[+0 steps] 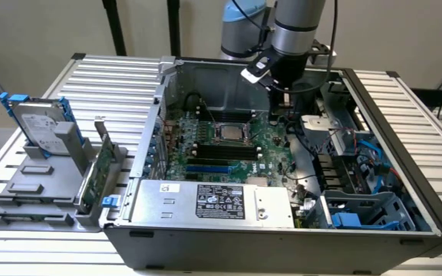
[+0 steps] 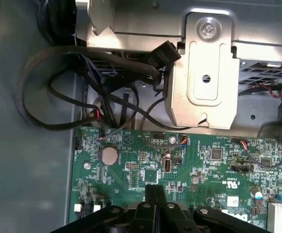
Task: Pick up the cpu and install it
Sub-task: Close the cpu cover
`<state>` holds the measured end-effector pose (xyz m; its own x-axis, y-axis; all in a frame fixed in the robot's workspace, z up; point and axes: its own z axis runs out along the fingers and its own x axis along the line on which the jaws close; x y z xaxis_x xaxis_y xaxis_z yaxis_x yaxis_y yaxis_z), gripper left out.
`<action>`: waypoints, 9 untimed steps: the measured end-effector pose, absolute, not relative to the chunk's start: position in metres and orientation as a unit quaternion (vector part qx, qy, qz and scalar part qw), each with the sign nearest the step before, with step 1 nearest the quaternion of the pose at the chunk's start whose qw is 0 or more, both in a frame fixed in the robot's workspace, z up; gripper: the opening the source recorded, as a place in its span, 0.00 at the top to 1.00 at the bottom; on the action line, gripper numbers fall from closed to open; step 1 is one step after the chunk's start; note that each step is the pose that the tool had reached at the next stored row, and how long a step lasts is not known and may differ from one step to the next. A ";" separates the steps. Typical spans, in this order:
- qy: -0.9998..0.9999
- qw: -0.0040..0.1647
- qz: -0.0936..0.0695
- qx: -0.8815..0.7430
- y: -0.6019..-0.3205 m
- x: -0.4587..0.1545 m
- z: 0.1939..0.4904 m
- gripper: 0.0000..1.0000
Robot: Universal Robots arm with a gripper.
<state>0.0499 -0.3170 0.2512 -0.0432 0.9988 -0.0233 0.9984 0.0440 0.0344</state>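
Note:
The cpu [image 1: 229, 131], a small silver square, lies flat in the socket in the middle of the green motherboard [image 1: 240, 164] inside the open computer case [image 1: 282, 236]. My gripper [image 1: 282, 110] reaches down into the case and hangs over the board's back corner, to the exterior view's right of the cpu and apart from it. In the wrist view the black fingers [image 2: 150, 194] are pressed together with nothing between them, just above the motherboard [image 2: 199, 165].
A hard drive with a blue bracket [image 1: 41, 123] and a card [image 1: 98, 169] stand in a grey holder [image 1: 37, 198] at the exterior view's left. A silver box with a black label [image 1: 213, 201] fills the case's front. Black cables [image 2: 58, 87] and a metal bracket [image 2: 204, 77] sit near the gripper.

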 end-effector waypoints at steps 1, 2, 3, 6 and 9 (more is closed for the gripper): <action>0.725 0.020 0.004 0.689 -0.317 0.049 0.249 0.89; 0.726 0.020 0.004 0.687 -0.317 0.049 0.248 0.89; 0.727 0.019 0.003 0.686 -0.317 0.049 0.247 0.89; 0.727 0.003 -0.014 0.686 -0.317 0.049 0.247 0.89; 0.727 -0.015 -0.034 0.686 -0.318 0.048 0.247 0.89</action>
<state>0.0484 -0.3176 0.2473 -0.0594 0.9979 -0.0243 0.9959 0.0575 -0.0704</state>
